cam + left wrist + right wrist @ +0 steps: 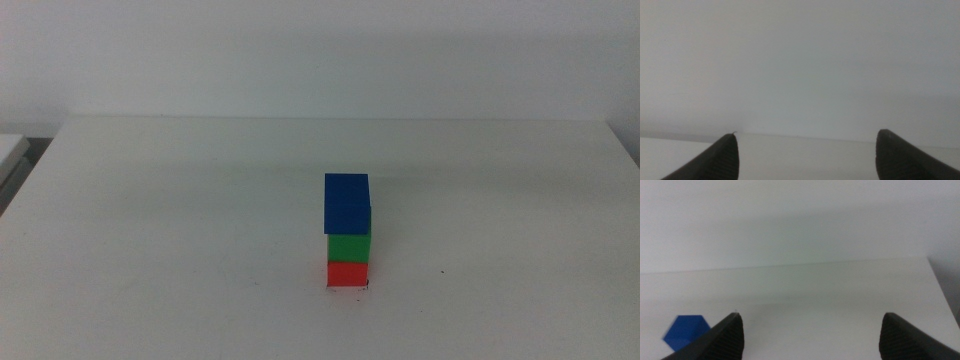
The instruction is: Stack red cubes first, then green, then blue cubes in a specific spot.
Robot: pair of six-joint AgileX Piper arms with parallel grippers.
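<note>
My right claw (810, 337) and left claw (805, 157) are moving spread, empty; the blue cube (347, 203) is topping green cube (349, 247) and red cube (347, 273) at six o'clock — stacking looks finished, nothing more needed.

Blue cube (347, 201) tops green (349, 246), seemingly red cube (347, 273).

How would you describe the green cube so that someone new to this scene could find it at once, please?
On the white table stands a single three-cube tower, a little right of centre. The green cube is its middle block, resting on the red cube and carrying the blue cube, the only one with a cube both above and below.
</note>
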